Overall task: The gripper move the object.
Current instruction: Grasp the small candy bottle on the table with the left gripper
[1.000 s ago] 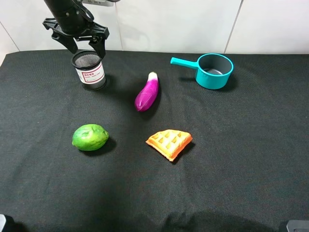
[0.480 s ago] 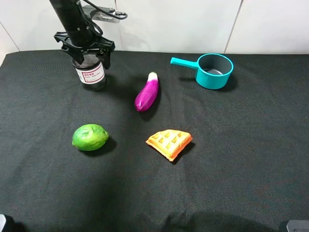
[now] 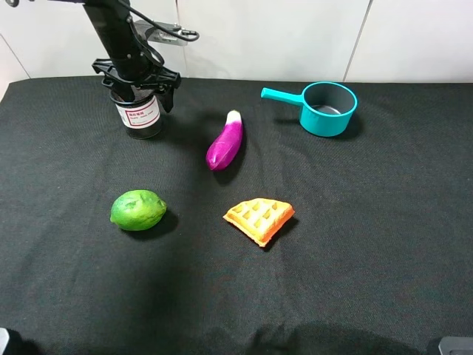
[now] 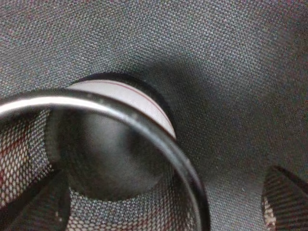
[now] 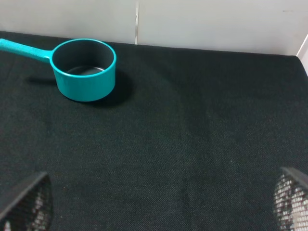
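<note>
The object is a small black wire-mesh cup [image 3: 140, 118] with a white label in red print, standing at the back left of the black table. My left gripper [image 3: 137, 80] is lowered over its top, jaws spread, fingers reaching down on both sides of the rim. In the left wrist view the cup's rim and label [image 4: 130, 98] take up the lower left of the frame, and the left gripper [image 4: 156, 207] is open with one fingertip [image 4: 284, 202] well outside the cup. The right gripper [image 5: 159, 211] is open and empty, well above bare cloth.
A purple eggplant [image 3: 225, 140] lies right of the cup. A green lime [image 3: 137, 210] and an orange waffle piece [image 3: 259, 218] lie nearer the front. A teal saucepan [image 3: 327, 108] stands at the back right; it also shows in the right wrist view [image 5: 84, 70].
The left gripper has come down from above the cup and now has one finger inside the cup and one outside. The cup and the other objects have not moved.
</note>
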### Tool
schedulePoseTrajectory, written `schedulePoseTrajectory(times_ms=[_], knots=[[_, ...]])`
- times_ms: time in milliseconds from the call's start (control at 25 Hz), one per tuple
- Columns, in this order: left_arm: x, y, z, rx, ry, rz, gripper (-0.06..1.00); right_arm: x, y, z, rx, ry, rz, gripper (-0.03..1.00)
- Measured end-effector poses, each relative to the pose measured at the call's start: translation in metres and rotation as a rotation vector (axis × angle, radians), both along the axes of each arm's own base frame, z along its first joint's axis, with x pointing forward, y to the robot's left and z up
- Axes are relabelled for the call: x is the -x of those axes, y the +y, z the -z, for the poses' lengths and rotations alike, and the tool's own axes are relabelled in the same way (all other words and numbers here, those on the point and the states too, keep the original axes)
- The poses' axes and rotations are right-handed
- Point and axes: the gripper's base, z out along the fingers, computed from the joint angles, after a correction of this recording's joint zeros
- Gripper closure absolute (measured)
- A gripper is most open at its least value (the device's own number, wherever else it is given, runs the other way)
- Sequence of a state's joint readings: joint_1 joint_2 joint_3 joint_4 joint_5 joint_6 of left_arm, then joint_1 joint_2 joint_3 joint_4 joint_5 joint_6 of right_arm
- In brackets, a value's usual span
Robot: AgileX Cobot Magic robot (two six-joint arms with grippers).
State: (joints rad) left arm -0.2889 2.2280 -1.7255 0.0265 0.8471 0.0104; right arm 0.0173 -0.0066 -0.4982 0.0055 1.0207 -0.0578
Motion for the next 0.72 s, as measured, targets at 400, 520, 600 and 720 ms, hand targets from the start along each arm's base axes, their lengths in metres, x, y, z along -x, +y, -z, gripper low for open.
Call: schedulePoseTrajectory(times_ms=[400, 520, 600, 720], knots=[[-0.003, -0.003, 0.015, -0.008, 0.018, 0.006, 0.11, 0.0, 0.0, 0.0, 0.0, 0.0, 0.0, 0.27], [-0.003, -0.004, 0.015, -0.006, 0.011, 0.009, 0.11, 0.0, 0.0, 0.0, 0.0, 0.0, 0.0, 0.27], [-0.003, -0.004, 0.015, -0.007, 0.01, 0.009, 0.11, 0.0, 0.0, 0.0, 0.0, 0.0, 0.0, 0.27], [-0.003, -0.004, 0.015, -0.007, 0.009, 0.009, 0.11, 0.0, 0.0, 0.0, 0.0, 0.0, 0.0, 0.27]])
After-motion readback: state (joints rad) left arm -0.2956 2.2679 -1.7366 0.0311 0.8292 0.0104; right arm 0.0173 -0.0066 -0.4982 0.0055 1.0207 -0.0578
